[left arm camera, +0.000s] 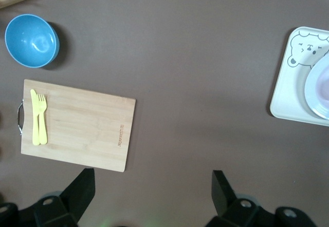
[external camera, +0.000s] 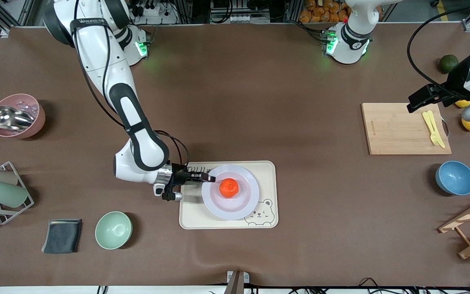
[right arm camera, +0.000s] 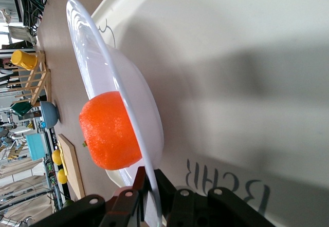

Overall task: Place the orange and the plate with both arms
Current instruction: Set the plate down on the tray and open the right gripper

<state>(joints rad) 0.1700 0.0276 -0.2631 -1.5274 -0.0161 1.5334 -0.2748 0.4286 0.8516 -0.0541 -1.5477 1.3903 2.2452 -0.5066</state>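
Nearest the front edge of the table sit a green bowl and a folded dark cloth, toward the right arm's end. Farther in from that edge, near the table's middle, a cream bear tray carries the plate, and the orange rests at the plate's centre.

Progress looks close to the end: orange on plate and plate on tray are both in place. What seems left is for the right gripper to let go and pull away; its fingers are pinched shut on the plate's rim at the side toward the right arm's end, one finger above the rim and one below, as the right wrist view shows. Whether the plate lies fully flat on the tray I cannot tell.

Neither thing has a long axis: the plate is round and lies face up, and the orange is a ball, with its dimpled top pointing up.

Farther off, the left gripper hangs with its jaws wide and empty, waiting above the table by the cutting board at the left arm's end, where a yellow fork lies.
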